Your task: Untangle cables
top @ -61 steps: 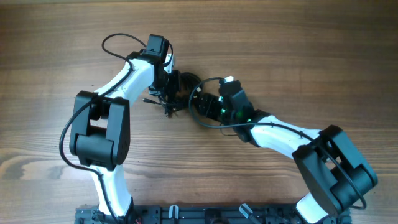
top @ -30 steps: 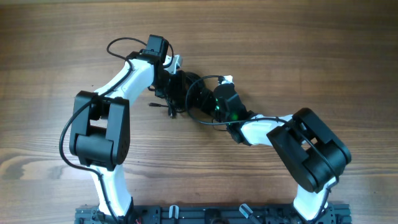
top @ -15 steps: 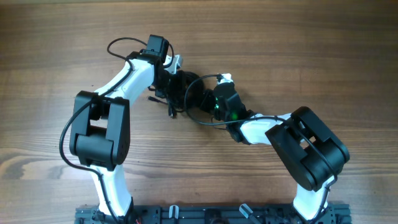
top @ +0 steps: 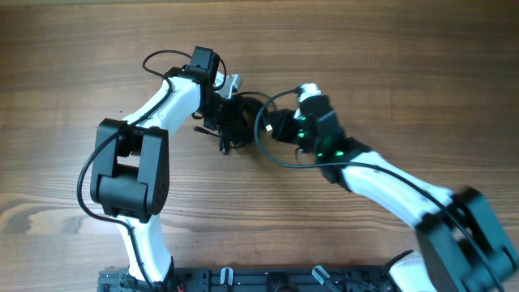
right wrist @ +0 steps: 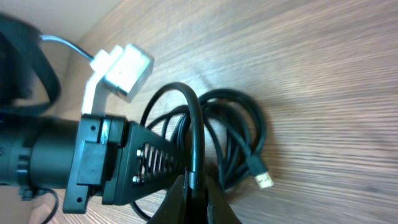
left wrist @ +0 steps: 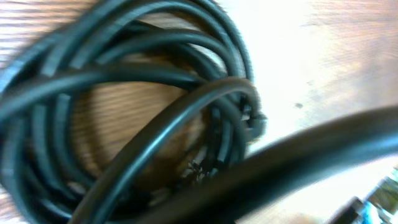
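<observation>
Cables (top: 237, 118): coiled bundle on the table (top: 389, 57), beneath my left gripper (top: 220, 109); one loop now lifted at its right.
Left gripper: closed in the bundle, shifted slightly.
Right gripper (right wrist: 194, 199): pinched on that loop, raised higher above the table.

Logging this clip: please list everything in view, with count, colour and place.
table: one, brown wood, under everything
cables: one tangled bundle, strand count unclear, black, mid-table between the pincers
plug: one seen, metallic, at the bundle's edge
rail: one, black, bottom edge of the overhead view
left arm: one, white and black, left side
right arm: one, white and black, right side
left pincer: one, black, shut on the bundle
right pincer: one, black, shut on one strand
</observation>
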